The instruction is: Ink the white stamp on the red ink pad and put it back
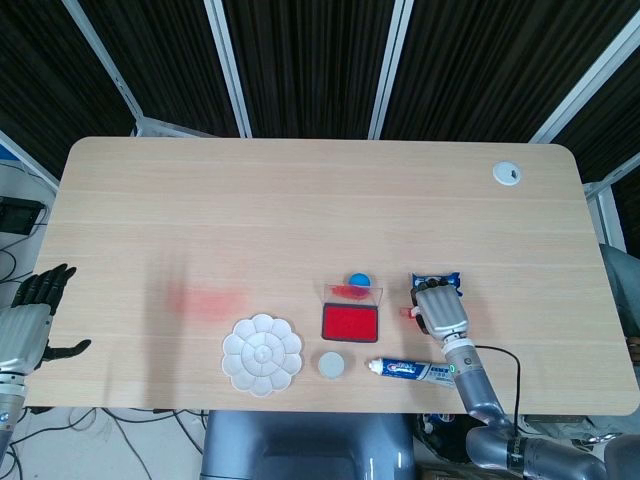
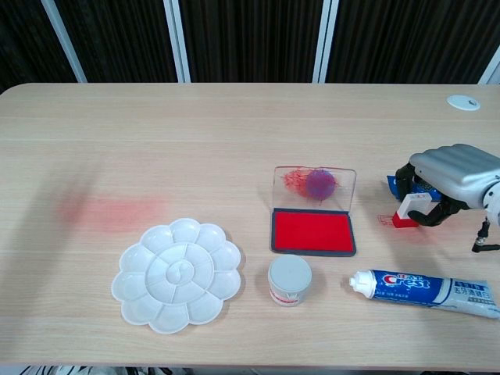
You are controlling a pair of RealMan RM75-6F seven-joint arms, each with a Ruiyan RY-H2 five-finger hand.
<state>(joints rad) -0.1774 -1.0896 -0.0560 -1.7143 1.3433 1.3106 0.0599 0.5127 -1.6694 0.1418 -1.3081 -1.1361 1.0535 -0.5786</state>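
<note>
The right hand [image 2: 451, 176] is curled over the stamp [image 2: 408, 211], which stands tilted on the counter [image 2: 234, 141] just right of the ink pad [image 2: 313, 232]. Its fingers [image 2: 405, 178] hook down around the white body, and the chest view shows the thumb side under the hand close to the stamp, so this looks like a pinch on it; the head view hides the contact under the hand [image 1: 441, 310]. The stamp's red base sits on the wood, beside a faint red mark, so it is not lifted.

Which step this is cannot be settled from here: either the pick-up to go and ink, or the set-down after inking. The red base and the mark beside it lean me toward the put-back, but that is a guess.

If picking up, the next move calls for a firm pinch, a straight lift, a short carry left over the open red pad, whose clear lid [image 2: 315, 185] stands up behind it. If putting back, the fingers need only spread and rise without tipping the stamp.

The left hand [image 1: 28, 318] hangs off the counter's left edge, fingers spread, holding nothing
</note>
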